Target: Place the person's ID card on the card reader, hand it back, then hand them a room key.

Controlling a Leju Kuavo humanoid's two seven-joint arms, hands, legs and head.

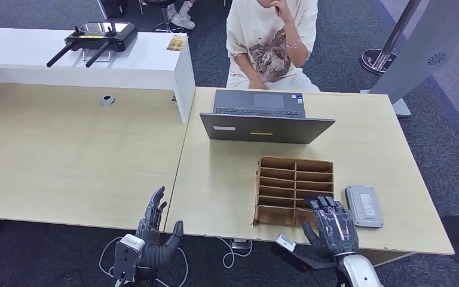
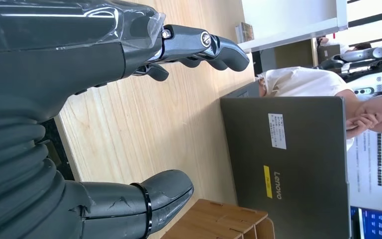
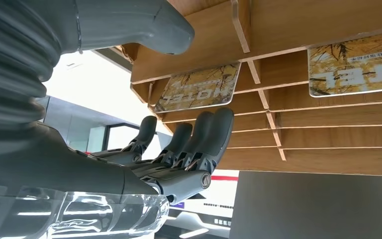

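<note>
I judge the step in hand is drawing a room key card (image 3: 199,88) from the wooden slotted rack (image 1: 294,190), so I'd ease my right hand (image 1: 330,225) forward, fingers straight, and pinch one card's edge. That hand is spread and empty at the rack's near edge; my left hand (image 1: 155,233) hangs open over the surface (image 1: 83,155).
</note>
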